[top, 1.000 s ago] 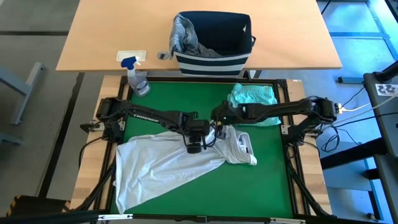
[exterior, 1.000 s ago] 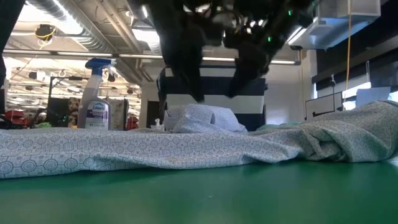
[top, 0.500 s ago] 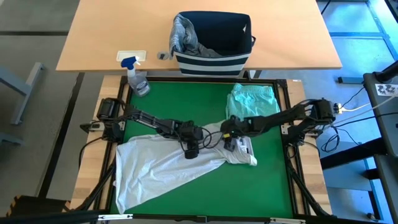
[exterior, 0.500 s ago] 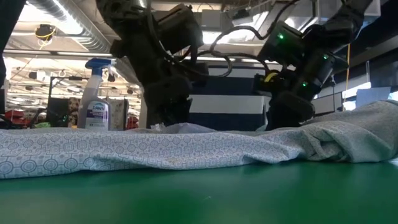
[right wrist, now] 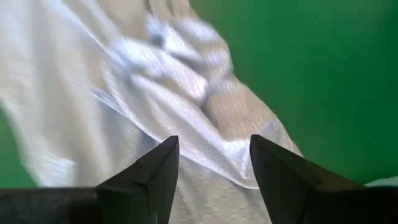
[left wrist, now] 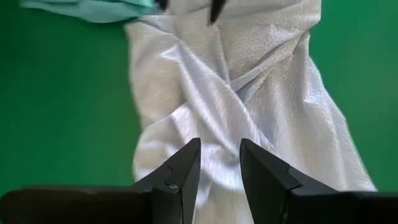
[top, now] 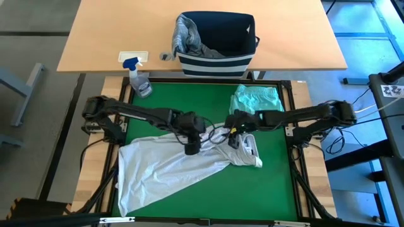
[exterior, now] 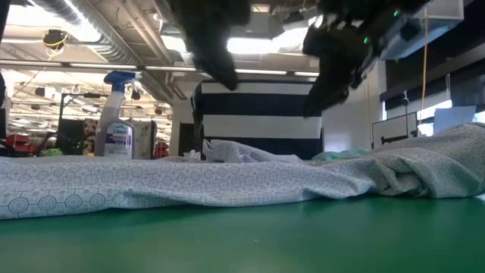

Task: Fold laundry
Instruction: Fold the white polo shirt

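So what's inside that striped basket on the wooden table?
A crumpled grey garment hangs over the rim of the striped basket and lies down inside it. The basket's dark interior hides whatever sits deeper or under that cloth, so I can't tell if more is in there.

Green work mat (top: 208, 195) framed by a pale wooden bench (top: 93, 183). Behind it, light wood table (top: 107, 38) carrying navy-and-white striped fabric basket (top: 218, 62), spray bottle (top: 139, 79) at mat's rear left corner. Grey floor (top: 31, 126) to the left. Low view: exposed ceiling duct (exterior: 91, 30), fluorescent ceiling strips (exterior: 273, 47), bright window (exterior: 447, 114) at right.
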